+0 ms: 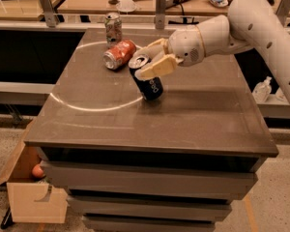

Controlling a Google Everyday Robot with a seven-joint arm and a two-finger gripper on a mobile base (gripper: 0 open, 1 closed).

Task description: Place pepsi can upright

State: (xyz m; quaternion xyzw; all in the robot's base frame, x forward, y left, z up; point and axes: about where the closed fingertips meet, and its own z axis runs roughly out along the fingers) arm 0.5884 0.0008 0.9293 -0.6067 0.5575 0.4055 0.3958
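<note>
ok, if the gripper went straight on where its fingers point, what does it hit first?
Probably the orange can, lying on its side just past the fingertips. The gripper is clamped on the tilted pepsi can, so that can's base would likely make contact first. Depth is unclear; it might pass just in front.
</note>
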